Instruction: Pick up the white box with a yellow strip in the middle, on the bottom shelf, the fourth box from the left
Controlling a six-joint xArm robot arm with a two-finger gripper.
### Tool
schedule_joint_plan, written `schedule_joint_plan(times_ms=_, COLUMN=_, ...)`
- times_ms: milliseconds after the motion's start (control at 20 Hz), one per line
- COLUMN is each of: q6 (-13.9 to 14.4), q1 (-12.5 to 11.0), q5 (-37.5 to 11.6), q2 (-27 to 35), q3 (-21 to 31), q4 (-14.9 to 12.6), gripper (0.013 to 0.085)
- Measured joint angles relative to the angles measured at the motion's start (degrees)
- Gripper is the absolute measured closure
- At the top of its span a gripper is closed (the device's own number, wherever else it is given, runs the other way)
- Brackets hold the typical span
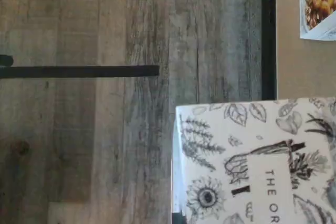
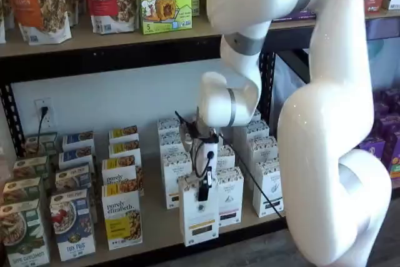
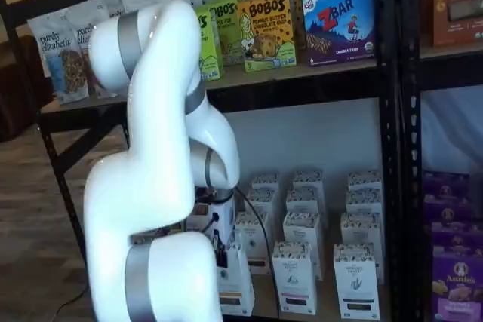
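While about a third of both shelf views is eaten up by the big white arm (image 2: 325, 136), the bit that matters can still be made out low down. The bottom shelf (image 2: 156, 229) is packed with rows of cartons, purely elizabeth boxes (image 2: 123, 216) on one side and white tea-style cartons (image 2: 269, 186) on the other. The white box (image 2: 199, 211) is found at the front edge of that shelf, standing upright, long axis vertical, printed face with the yellow-tan strip turned out toward the room. It looks pulled a little forward of its neighbours and maybe tipped slightly, though that's hard to call from here.

The hand (image 2: 203, 193) is set directly above the box and comes straight down onto its top, so box and hand are stacked on the same vertical line, nothing sideways to correct. The black fingers appear pressed onto the upper part of the carton, pinching it, but with the fingers seen mostly head-on that is a best guess. The same contact is half hidden behind the arm elsewhere (image 3: 226, 262).

From the wrist camera, the speckled leaf-print top of the box (image 1: 257, 161) is seen close up, with grey floor planks (image 1: 105, 103) beyond the shelf's black rail (image 1: 268, 35).

Judged from this, the grasp seems made and the move out and away from the row is already under way.
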Motion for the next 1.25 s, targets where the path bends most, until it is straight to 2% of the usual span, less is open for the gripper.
schedule_joint_plan(times_ms=250, q6=4.2, q1=-0.4, q5=0.5, q2=-7.5, q3=5.6, q4=-4.7, gripper=0.0490)
schedule_joint_plan(times_ms=500, q6=5.3, q1=-0.6, q5=2.8, q2=-14.2, q3=9.2, q4=-5.9, gripper=0.0490)
schedule_joint_plan(times_ms=700, q6=7.9, q1=-0.6, q5=6.0, q2=-19.3, q3=11.0, q4=-8.4, gripper=0.0490)
schedule_joint_plan(times_ms=950, q6=8.1, q1=-0.5, q5=10.7, q2=-26.6, q3=13.2, q4=-7.9, gripper=0.0490)
schedule_joint_plan(times_ms=1250, q6=9.0, q1=-1.4, q5=14.5, q2=-34.9, q3=16.0, q4=-9.2, gripper=0.0490)
